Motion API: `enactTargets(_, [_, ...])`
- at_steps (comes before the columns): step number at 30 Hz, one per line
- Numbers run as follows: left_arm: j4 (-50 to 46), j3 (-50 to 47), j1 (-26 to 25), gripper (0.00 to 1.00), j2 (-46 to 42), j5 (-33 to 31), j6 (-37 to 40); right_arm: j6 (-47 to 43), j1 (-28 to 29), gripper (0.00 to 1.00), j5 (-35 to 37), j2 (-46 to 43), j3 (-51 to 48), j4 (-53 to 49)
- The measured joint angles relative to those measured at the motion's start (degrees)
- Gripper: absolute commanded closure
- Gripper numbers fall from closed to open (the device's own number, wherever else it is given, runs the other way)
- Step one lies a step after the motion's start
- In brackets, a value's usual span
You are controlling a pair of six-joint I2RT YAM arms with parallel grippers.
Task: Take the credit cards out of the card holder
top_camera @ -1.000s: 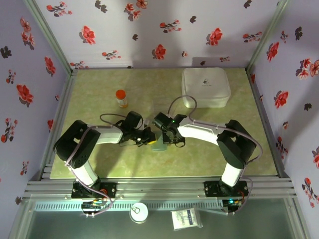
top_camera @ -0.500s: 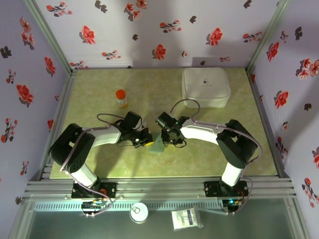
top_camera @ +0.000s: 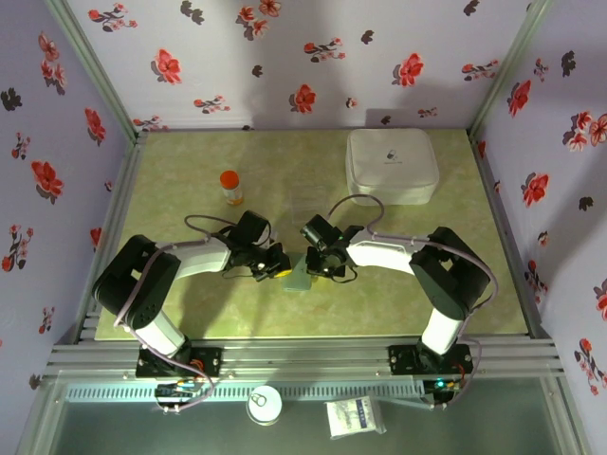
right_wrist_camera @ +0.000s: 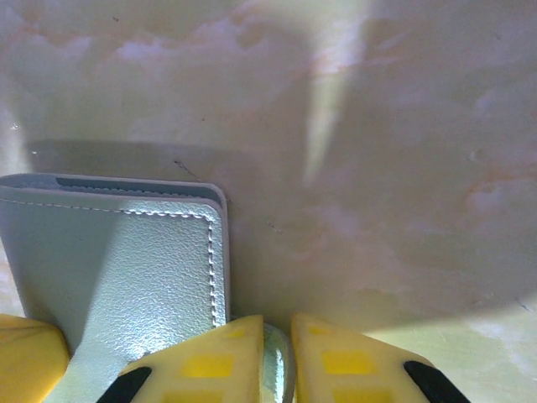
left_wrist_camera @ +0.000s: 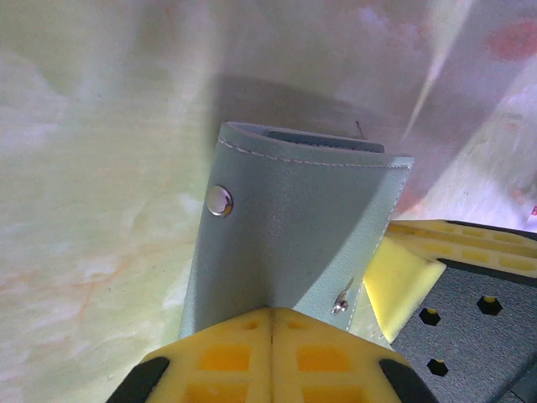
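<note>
The holder (top_camera: 299, 276) sits between the two end effectors, in the near middle of the tabletop (top_camera: 285, 171). Whether it rests on the surface or is lifted a touch, I cannot tell. It is folded, pale grey-blue, with white stitching along the edge and a metal snap stud (left_wrist_camera: 220, 201) on its face. A dark strip shows in its open edge; I cannot tell whether that is one of the cards.

The left end effector (left_wrist_camera: 273, 353) is clenched on one end of the holder, its yellow pads meeting over the panel. The right end effector (right_wrist_camera: 277, 359) comes in from the opposite side. Its fingers are almost together with a sliver of the holder's material between them, so it looks to be pinching a corner.

From here the holder looks light, thin and soft, likely to flop unless one side is pinned. The best hold is a panel edge away from the slot mouth. The cards should be stiff, slick and snug in their pockets. They want a pinch on an exposed edge and a straight pull.

Farther back stand a small orange bottle (top_camera: 230, 187) and a white case (top_camera: 392, 166), well apart from the work.
</note>
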Motion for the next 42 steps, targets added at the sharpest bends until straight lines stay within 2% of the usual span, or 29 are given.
enactTargets(7, [-0.15, 0.11, 0.0, 0.95, 0.0, 0.0, -0.02, 0.66, -0.15, 0.91, -0.57, 0.0, -0.31, 0.52])
enactTargets(11, [-0.68, 0.33, 0.0, 0.87, -0.35, -0.33, -0.02, 0.74, -0.52, 0.94, -0.52, -0.13, -0.39, 0.5])
enactTargets(18, [-3.85, 0.94, 0.46, 0.83, -5.6, -3.67, 0.72, -1.14, -3.21, 0.96, 0.37, -3.08, -1.01, -1.31])
enactTargets(24, [-6.19, 1.66, 3.08, 0.8, -8.9, -6.1, 2.54, -4.72, -4.79, 0.97, 2.05, -4.83, 0.28, -5.44])
enactTargets(32, [-7.76, 1.81, 4.81, 0.81, -9.09, -7.41, 4.24, -8.66, -4.83, 0.98, 2.93, -4.83, 6.82, -10.62])
enactTargets(42, [-5.33, 1.79, 4.79, 0.89, -5.53, -5.29, 4.57, -9.25, -4.42, 0.98, 2.64, -4.76, 10.75, -13.42])
